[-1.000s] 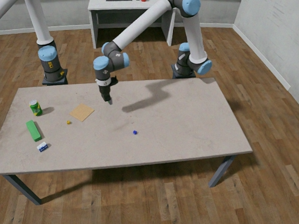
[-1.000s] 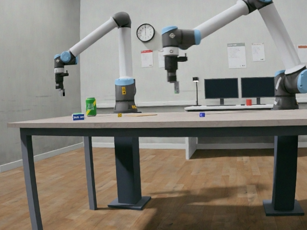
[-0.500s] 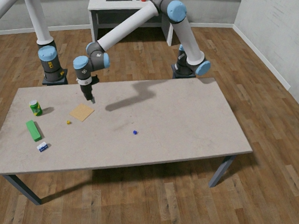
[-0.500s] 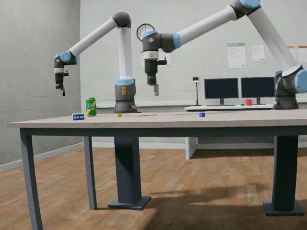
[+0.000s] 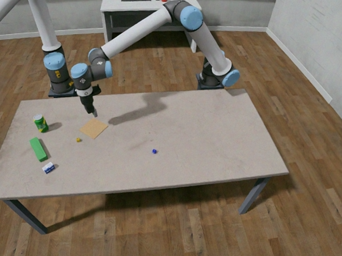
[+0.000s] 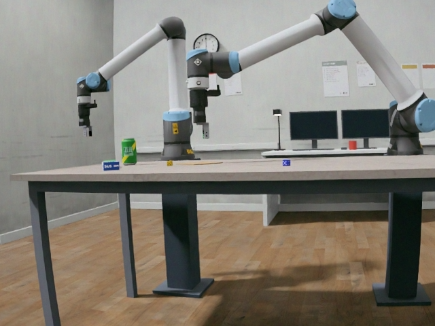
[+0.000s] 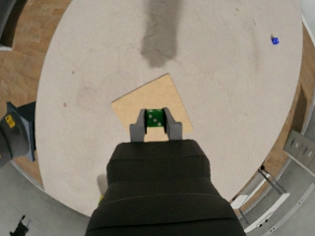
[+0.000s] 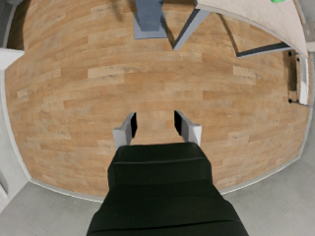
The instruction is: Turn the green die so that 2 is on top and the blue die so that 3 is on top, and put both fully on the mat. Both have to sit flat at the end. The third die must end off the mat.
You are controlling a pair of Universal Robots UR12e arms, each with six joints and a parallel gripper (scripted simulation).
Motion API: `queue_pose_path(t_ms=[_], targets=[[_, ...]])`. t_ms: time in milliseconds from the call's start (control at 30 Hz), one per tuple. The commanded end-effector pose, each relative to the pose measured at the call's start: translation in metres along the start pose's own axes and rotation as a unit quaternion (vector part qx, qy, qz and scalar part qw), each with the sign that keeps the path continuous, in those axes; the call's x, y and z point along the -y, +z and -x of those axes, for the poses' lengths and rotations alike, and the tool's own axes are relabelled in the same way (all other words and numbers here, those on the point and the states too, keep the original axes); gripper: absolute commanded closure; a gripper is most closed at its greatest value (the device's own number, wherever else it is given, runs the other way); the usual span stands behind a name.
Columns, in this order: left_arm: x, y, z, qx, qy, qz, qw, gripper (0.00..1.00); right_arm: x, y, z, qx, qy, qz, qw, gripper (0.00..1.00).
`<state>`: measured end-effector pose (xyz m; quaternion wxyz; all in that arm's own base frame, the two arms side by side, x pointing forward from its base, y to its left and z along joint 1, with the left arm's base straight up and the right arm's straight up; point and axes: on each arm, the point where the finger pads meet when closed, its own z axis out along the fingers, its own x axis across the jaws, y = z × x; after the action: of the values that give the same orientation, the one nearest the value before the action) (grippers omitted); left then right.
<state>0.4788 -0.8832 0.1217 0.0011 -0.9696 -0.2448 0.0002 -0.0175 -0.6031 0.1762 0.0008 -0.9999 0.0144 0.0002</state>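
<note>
My left gripper (image 5: 95,115) (image 6: 205,132) (image 7: 155,115) is shut on the green die (image 7: 155,118), high above the table near the mat's back edge. The die's face towards the left wrist camera seems to show three pips in a diagonal. The tan mat (image 5: 94,128) (image 6: 200,163) (image 7: 159,93) bears no die. The blue die (image 5: 154,151) (image 6: 286,162) (image 7: 275,40) lies on the table right of the mat in the top view; its top is too small to read. The yellow die (image 5: 78,140) (image 6: 169,163) lies off the mat, in front of it. My right gripper (image 6: 87,132) (image 8: 156,119) is open and empty, over the floor.
A green and yellow can (image 5: 40,123) (image 6: 128,151) stands left of the mat in the top view. A green block (image 5: 38,149) and a small blue and white box (image 5: 48,167) (image 6: 111,165) lie in front of the can. The left arm reaches across the table's back.
</note>
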Motion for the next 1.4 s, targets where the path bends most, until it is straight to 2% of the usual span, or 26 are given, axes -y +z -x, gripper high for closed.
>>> queue_pose_path(t_ms=[0,467,767,1233,1367], targets=[[-0.002,-0.002,0.001,0.0001,0.0,0.001,1.0,0.6,-0.001,-0.001,0.0,0.0,0.0,0.001,1.0,0.0],[-0.002,-0.001,0.001,0.0001,0.0,0.001,1.0,0.6,-0.001,-0.001,0.0,0.0,0.0,0.001,1.0,0.0],[-0.002,0.011,0.001,0.0001,0.0,0.001,1.0,0.6,-0.001,-0.001,0.0,0.0,0.0,0.001,1.0,0.0],[-0.003,0.074,0.001,0.0001,0.0,0.001,1.0,0.6,-0.001,-0.001,0.0,0.0,0.0,0.001,1.0,0.0],[-0.003,0.081,0.001,0.0001,0.0,0.001,1.0,0.6,-0.001,-0.001,0.0,0.0,0.0,0.001,1.0,0.0]])
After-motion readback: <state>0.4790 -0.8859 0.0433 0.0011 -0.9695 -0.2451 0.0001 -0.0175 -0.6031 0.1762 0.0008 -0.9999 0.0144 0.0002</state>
